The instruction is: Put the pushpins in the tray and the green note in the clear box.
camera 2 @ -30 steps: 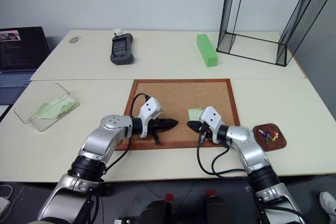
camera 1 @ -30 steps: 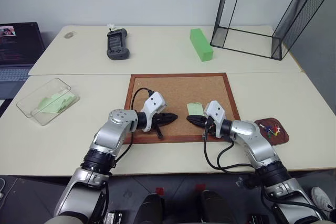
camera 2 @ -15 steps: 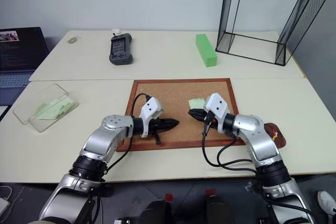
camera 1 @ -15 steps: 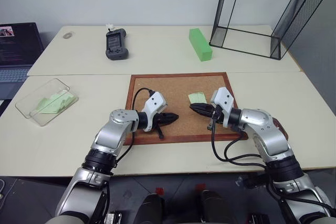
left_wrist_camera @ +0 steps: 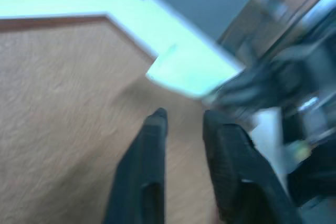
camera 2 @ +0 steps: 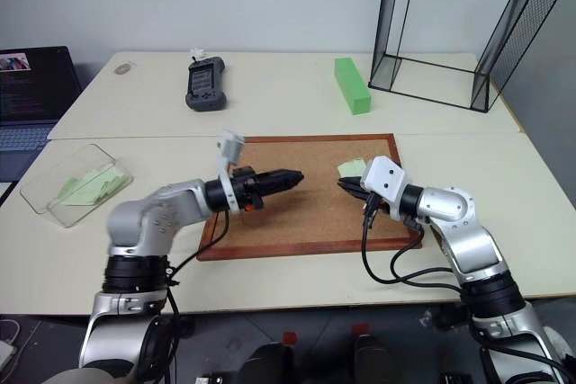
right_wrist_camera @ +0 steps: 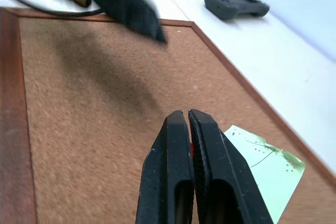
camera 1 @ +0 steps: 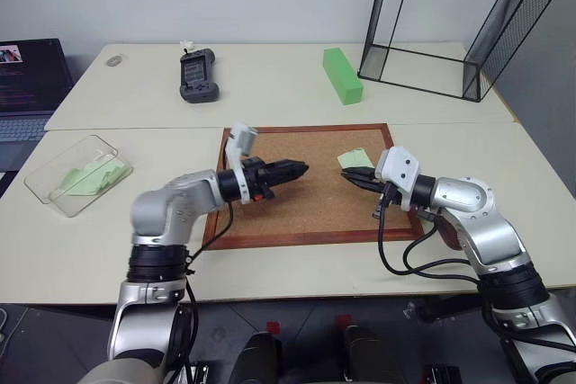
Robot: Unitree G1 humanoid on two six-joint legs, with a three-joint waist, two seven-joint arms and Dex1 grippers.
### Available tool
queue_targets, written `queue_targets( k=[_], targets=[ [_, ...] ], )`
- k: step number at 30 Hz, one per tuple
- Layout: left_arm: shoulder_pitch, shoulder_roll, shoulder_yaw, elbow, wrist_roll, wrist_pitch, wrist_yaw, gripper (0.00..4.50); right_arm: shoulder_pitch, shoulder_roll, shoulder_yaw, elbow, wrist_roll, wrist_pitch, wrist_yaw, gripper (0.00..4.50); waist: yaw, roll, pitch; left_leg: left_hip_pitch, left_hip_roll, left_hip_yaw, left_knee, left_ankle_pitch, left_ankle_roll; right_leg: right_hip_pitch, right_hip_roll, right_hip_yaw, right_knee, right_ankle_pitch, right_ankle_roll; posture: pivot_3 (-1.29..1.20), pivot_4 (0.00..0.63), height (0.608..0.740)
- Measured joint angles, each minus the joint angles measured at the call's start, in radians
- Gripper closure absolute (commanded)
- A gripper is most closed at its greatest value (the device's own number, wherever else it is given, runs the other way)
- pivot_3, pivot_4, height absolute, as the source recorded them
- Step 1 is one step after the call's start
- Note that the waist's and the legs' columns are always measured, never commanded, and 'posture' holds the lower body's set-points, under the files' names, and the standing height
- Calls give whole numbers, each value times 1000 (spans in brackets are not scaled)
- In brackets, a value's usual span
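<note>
Above the cork board, the right gripper has its fingers clenched beside the green note. The left gripper hangs slightly parted, empty. The note could slide off uncaught; the clear box lies far left on the worktop.

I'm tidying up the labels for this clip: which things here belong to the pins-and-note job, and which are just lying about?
Belongs to the job:
green note
clear box, with green slips already inside

Just lying about:
cork board, where the note is
green block
handheld controller
wire cage
laptop
</note>
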Motion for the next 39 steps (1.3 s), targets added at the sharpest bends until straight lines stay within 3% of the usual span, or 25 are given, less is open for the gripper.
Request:
queue_targets(
  k=[4,12,19,31,36,39],
  targets=[
    [-4,-71,144,-14,-151,182,131,1825,-5,-19,0,-8,-27,-74,-1,4500,3,0,0,0,-1,-4,1,0,-1,1,-1,0,0,0,0,0,150,740],
    [-16,-278,356,25,-329,320,455,180,-16,-35,1,-30,-122,-268,-42,4500,3,-1,1,0,-1,-4,1,3,-5,1,-1,0,0,0,0,0,150,740],
    [-50,-314,395,73,-422,356,575,180,-36,-33,2,-39,-135,-341,-53,4500,4,-1,1,0,-1,-4,0,5,-9,1,-1,0,-1,0,0,0,150,740],
    [-91,-350,345,127,-524,332,609,180,-19,-19,40,-90,-165,-370,-59,4500,3,-1,1,0,-1,-3,0,6,-11,1,-1,0,-1,0,0,0,150,740],
    [-93,-343,317,135,-544,321,609,791,-19,-4,53,-107,-167,-369,-61,4500,5,-1,1,0,-2,-4,0,6,-12,1,-1,0,-1,0,0,0,150,740],
    [-92,-336,309,135,-558,314,611,1405,-20,-3,53,-107,-167,-367,-62,4500,5,-1,1,0,-1,-4,0,6,-12,1,-1,0,-1,0,0,0,150,740]
  ],
)
